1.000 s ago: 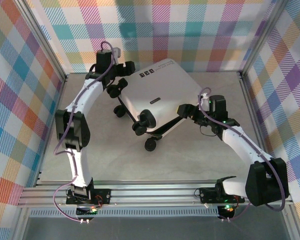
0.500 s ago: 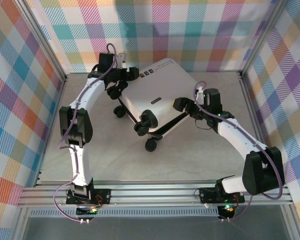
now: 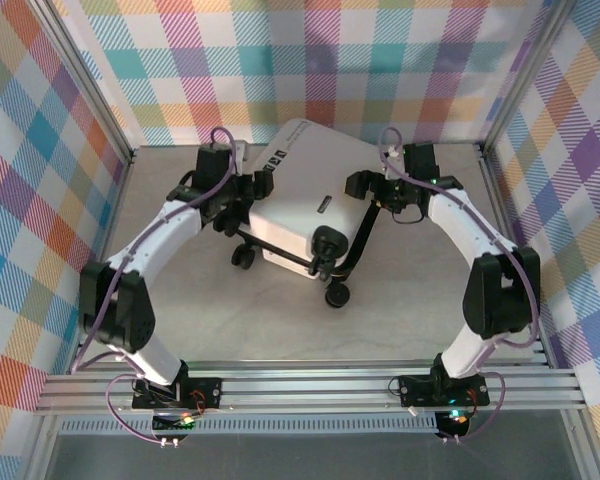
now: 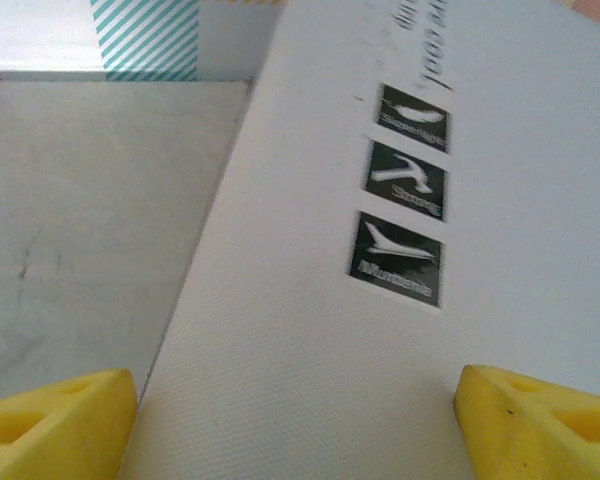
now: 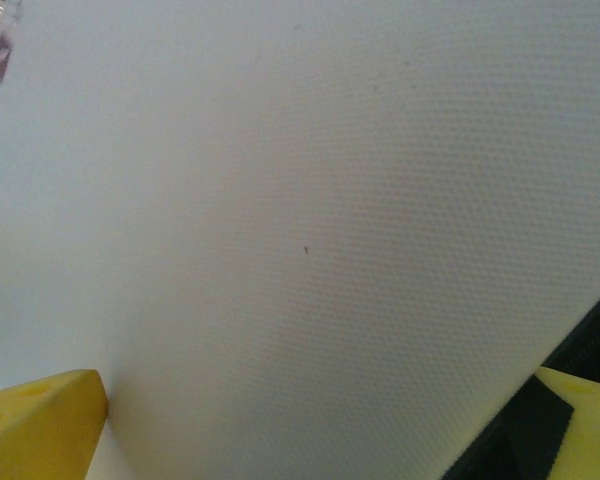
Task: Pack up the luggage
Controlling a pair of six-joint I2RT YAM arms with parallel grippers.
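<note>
- The left arm [image 3: 170, 228] bends in from the left. Its left fingers [image 4: 58, 418] are spread wide over the luggage [image 3: 305, 205], near the black labels [image 4: 400, 205].
- The right arm [image 3: 468, 222] folds back toward the centre. Its right fingers [image 5: 35, 425] are also wide, with white shell between them.
- The luggage lies mid-tabletop [image 3: 180, 300], its long axis running roughly far to near. Its wheels [image 3: 335, 295] point toward the arm bases.
</note>
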